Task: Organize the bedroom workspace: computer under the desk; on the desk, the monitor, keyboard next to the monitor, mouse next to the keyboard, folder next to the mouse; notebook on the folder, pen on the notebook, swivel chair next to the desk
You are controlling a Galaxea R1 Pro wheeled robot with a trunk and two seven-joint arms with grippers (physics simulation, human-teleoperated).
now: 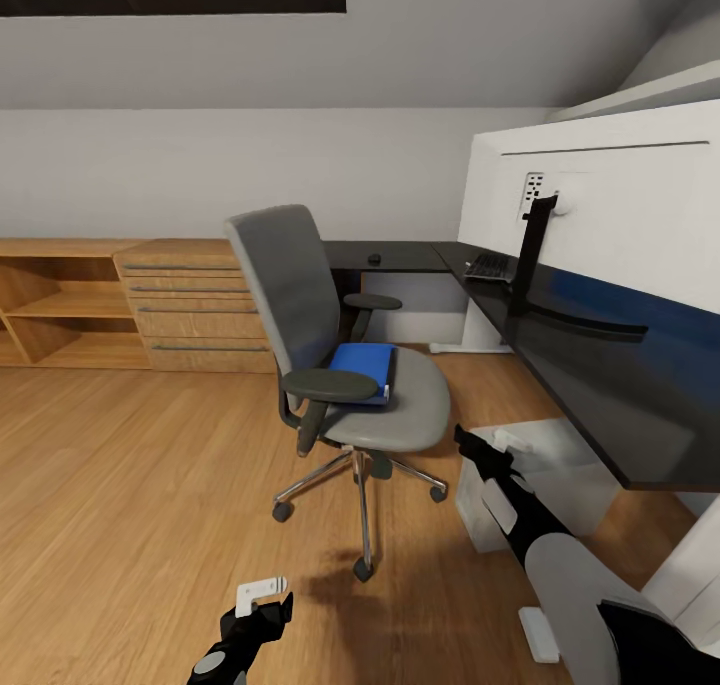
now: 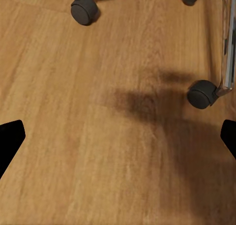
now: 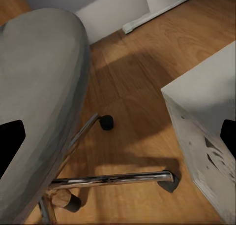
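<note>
The grey swivel chair (image 1: 330, 365) stands on the wood floor left of the black desk (image 1: 590, 405), with the blue folder (image 1: 365, 368) lying on its seat (image 3: 39, 87). On the desk the wide monitor (image 1: 600, 215) shows its white back. The keyboard (image 1: 490, 265) lies beyond it, and the small dark mouse (image 1: 374, 259) sits on the far wing. Under the desk stands the white computer (image 1: 530, 475) (image 3: 206, 121). My right gripper (image 1: 483, 447) (image 3: 118, 136) is open, low between chair and computer. My left gripper (image 1: 268, 597) (image 2: 118, 136) is open over bare floor by the chair's castors (image 2: 201, 93).
Light wooden low cabinets (image 1: 190, 305) and open shelves (image 1: 60, 305) line the back wall at left. A small pale flat rectangle (image 1: 540, 633), perhaps the notebook, lies on the floor by my right arm. Open floor stretches left of the chair.
</note>
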